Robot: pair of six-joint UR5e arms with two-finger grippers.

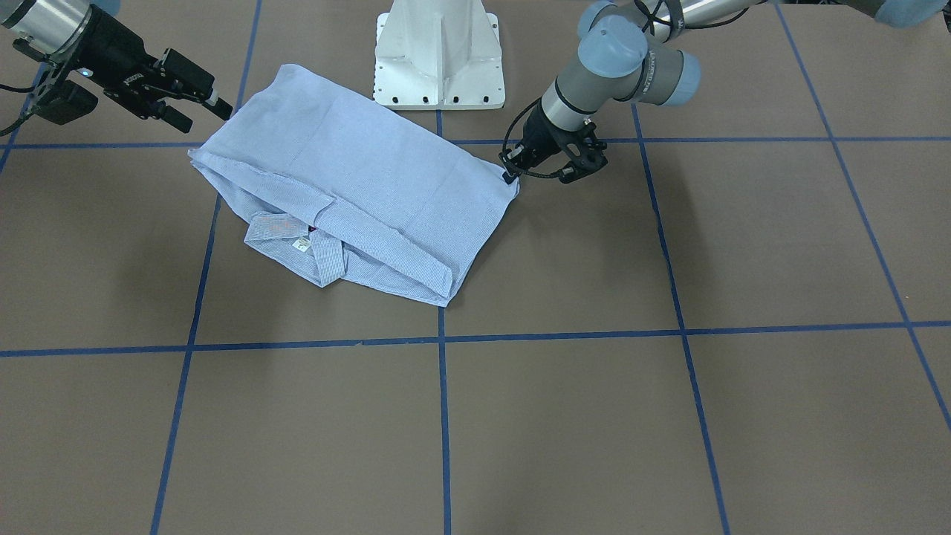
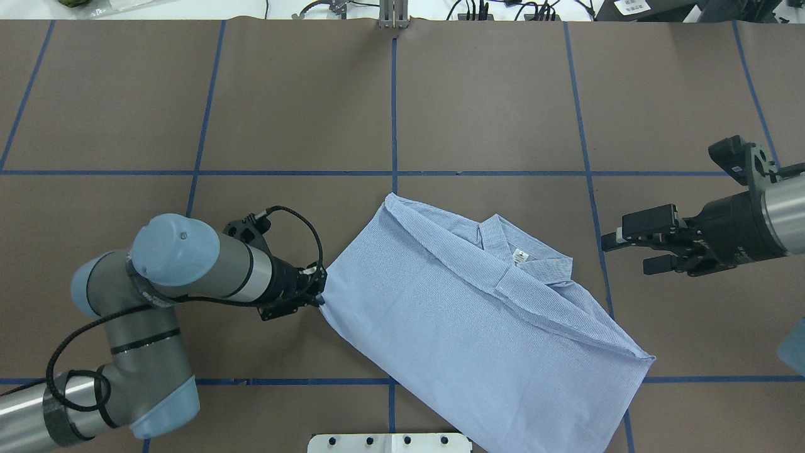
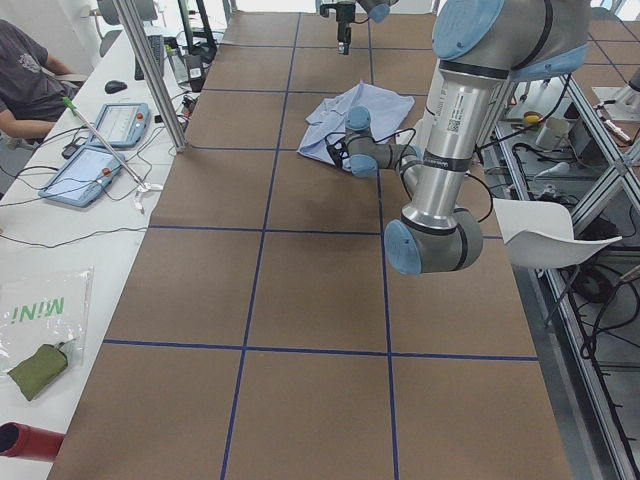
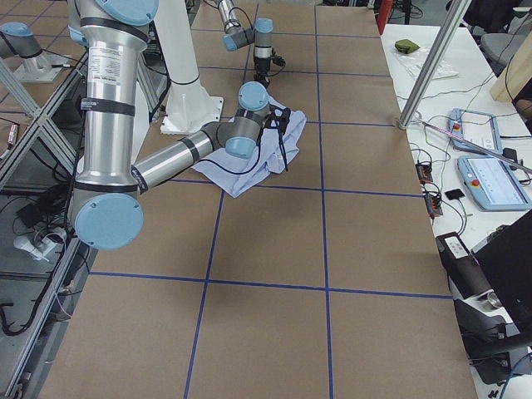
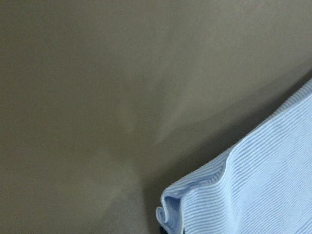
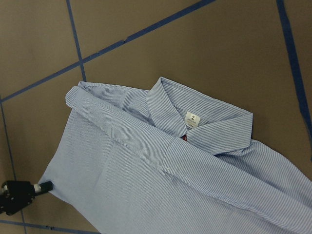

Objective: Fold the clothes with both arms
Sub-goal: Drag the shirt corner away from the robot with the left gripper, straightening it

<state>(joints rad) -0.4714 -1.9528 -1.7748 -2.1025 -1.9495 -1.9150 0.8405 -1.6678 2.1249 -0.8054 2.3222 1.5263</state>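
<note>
The left gripper (image 2: 319,297) was clenched on one corner of the folded shirt (image 2: 465,327). The right gripper (image 2: 626,255) hovered near the shirt without touching it, its jaws released.

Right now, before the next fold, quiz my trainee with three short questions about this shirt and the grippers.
1. True or false: the right gripper is holding the shirt.
2. Which gripper meets a corner of the shirt? A) left gripper B) right gripper C) neither
3. Fill in: the white label sits inside the shirt's ____.
Key: 1 false, it hangs open, clear of the cloth; 2 A; 3 collar.
</note>
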